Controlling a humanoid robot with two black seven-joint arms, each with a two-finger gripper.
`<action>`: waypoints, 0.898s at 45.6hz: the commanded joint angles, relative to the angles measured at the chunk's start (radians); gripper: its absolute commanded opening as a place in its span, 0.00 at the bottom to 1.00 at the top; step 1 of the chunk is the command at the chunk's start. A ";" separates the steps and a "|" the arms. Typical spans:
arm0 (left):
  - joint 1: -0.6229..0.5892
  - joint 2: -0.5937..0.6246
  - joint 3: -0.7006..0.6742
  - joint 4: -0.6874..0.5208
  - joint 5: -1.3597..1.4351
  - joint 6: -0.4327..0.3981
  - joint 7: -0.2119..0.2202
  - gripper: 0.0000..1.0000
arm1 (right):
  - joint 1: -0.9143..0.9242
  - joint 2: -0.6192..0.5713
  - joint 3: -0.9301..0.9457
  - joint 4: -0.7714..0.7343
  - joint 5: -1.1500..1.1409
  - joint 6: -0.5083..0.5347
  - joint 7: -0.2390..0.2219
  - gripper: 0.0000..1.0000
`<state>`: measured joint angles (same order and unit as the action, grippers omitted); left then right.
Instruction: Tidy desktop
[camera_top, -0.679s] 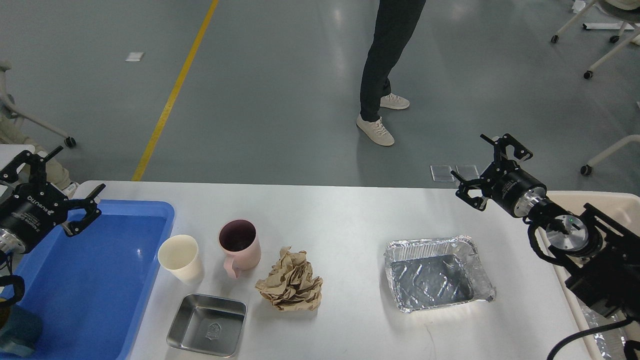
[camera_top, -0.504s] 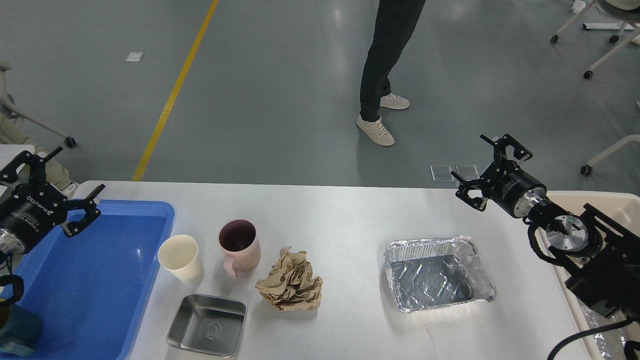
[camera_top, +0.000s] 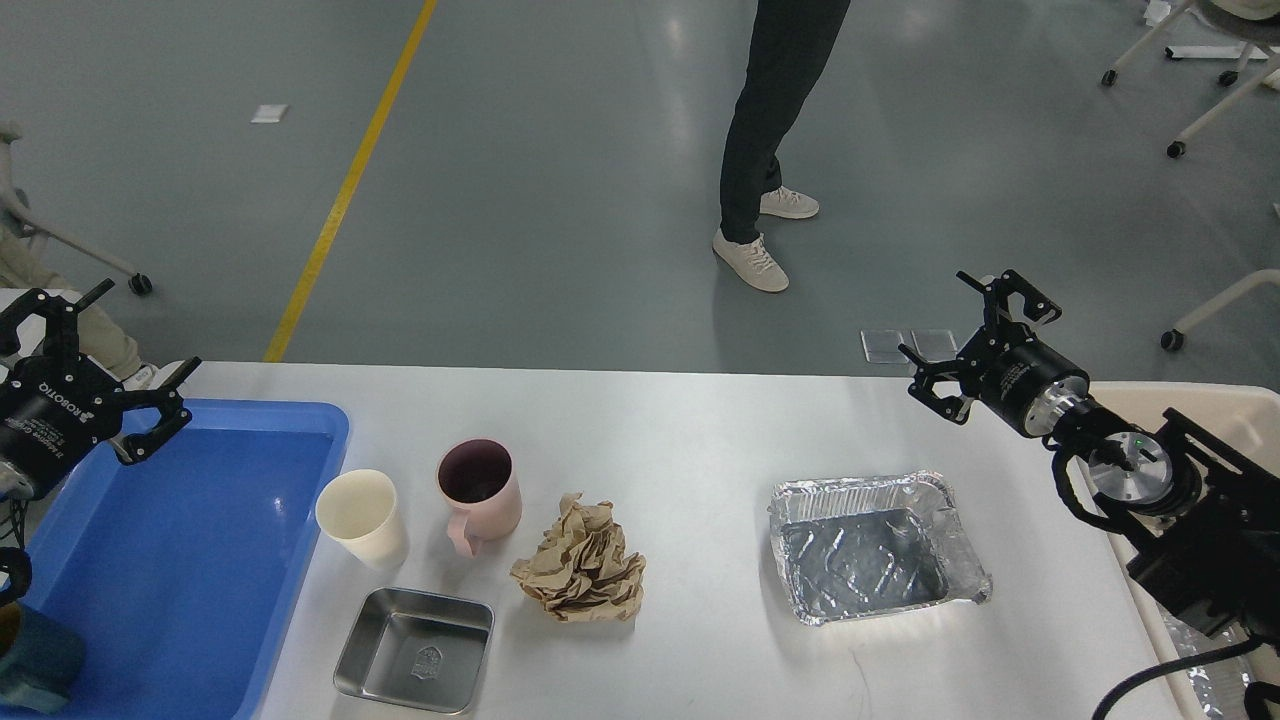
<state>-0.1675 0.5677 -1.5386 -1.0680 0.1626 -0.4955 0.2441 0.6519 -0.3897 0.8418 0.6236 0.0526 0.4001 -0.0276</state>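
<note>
On a white tabletop (camera_top: 680, 430) that fills the near half of the view, five loose things lie apart from each other. From left to right: a cream paper cup (camera_top: 361, 514), a pink mug (camera_top: 480, 492) just beside it, a square steel dish (camera_top: 414, 650) nearer, a crumpled ball of brown paper (camera_top: 581, 563), and a foil tray (camera_top: 873, 545) toward the right. A blue tray (camera_top: 180, 560) sits at the left edge with a dark teal thing (camera_top: 35, 665) in its near corner, and a beige bin (camera_top: 1195, 420) stands at the right edge. The left gripper (camera_top: 95, 375) hangs above the blue tray's far corner, fingers spread wide, holding nothing. The right gripper (camera_top: 975, 340) hovers over the far right of the tabletop, also spread wide and empty. No pickup seems under way; a sensible next move is a reach down to the nearest item, likely the foil tray or cup.
</note>
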 joint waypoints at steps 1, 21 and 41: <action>-0.001 0.000 -0.002 0.002 -0.003 0.005 0.004 0.97 | 0.002 0.000 0.000 0.001 -0.002 -0.001 0.000 1.00; -0.001 -0.006 -0.003 0.002 -0.003 0.012 -0.016 0.97 | 0.002 -0.001 0.000 0.001 -0.008 -0.003 0.000 1.00; 0.002 -0.009 -0.018 0.003 -0.003 0.012 -0.016 0.97 | 0.002 0.000 0.000 0.001 -0.010 -0.006 0.000 1.00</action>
<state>-0.1666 0.5600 -1.5569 -1.0660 0.1594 -0.4829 0.2299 0.6520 -0.3898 0.8420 0.6237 0.0432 0.3943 -0.0271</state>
